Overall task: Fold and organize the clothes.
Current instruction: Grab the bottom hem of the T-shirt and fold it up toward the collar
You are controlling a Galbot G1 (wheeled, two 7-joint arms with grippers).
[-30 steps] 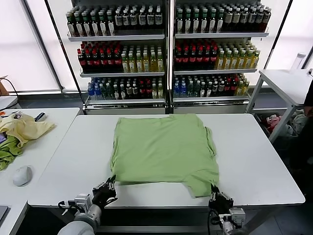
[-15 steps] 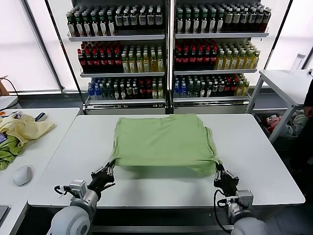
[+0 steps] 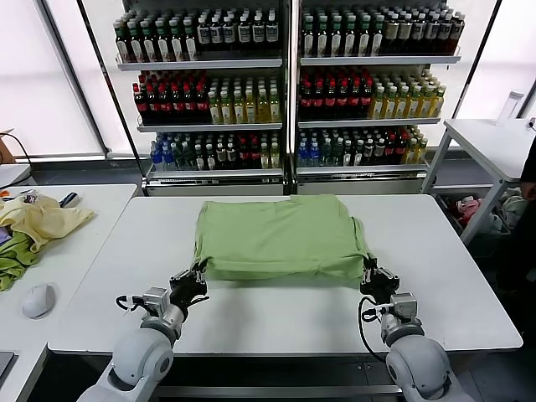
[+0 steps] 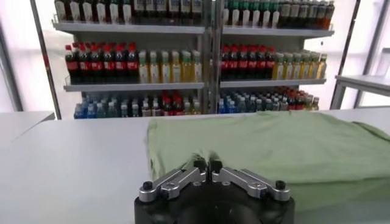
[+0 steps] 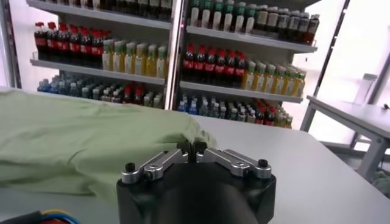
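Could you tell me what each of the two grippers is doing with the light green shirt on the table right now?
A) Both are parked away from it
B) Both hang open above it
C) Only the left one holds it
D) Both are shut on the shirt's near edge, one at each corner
D: the left gripper and the right gripper are each pinched shut on a near corner of the light green shirt.
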